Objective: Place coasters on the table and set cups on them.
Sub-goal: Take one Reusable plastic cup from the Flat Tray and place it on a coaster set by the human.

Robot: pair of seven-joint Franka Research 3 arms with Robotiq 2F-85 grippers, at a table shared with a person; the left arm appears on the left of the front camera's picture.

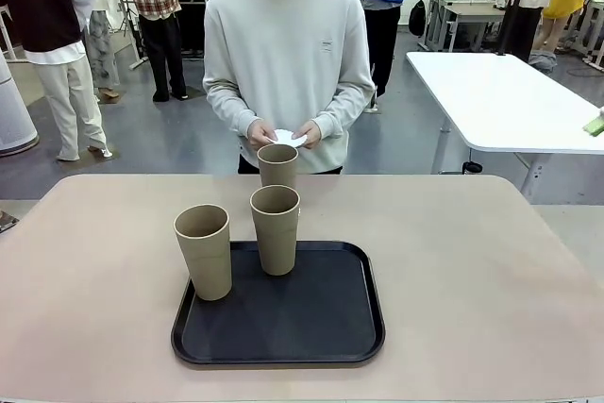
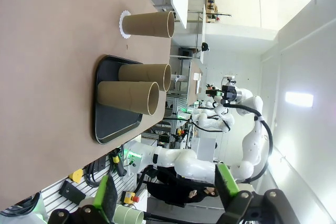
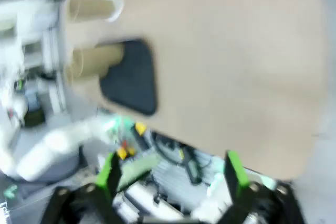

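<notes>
Three tan cups stand in the front view. The farthest cup (image 1: pixel 277 165) is on the beige table (image 1: pixel 453 261) past the tray; the left wrist view shows this cup (image 2: pixel 148 24) resting on a white lacy coaster (image 2: pixel 125 23). Two more cups (image 1: pixel 204 250) (image 1: pixel 275 228) stand on the black tray (image 1: pixel 311 327). At the far edge, the person's hands hold more white coasters (image 1: pixel 290 138). My left gripper (image 2: pixel 167 192) is open and empty, well back from the table. In the blurred right wrist view my right gripper (image 3: pixel 171 174) is open too, off the table's edge.
A white rectangular table (image 1: pixel 500 101) stands behind on the right, and people stand farther back. The beige tabletop is bare on both sides of the tray. In the left wrist view the other white arm (image 2: pixel 210 163) shows beyond the table's near edge.
</notes>
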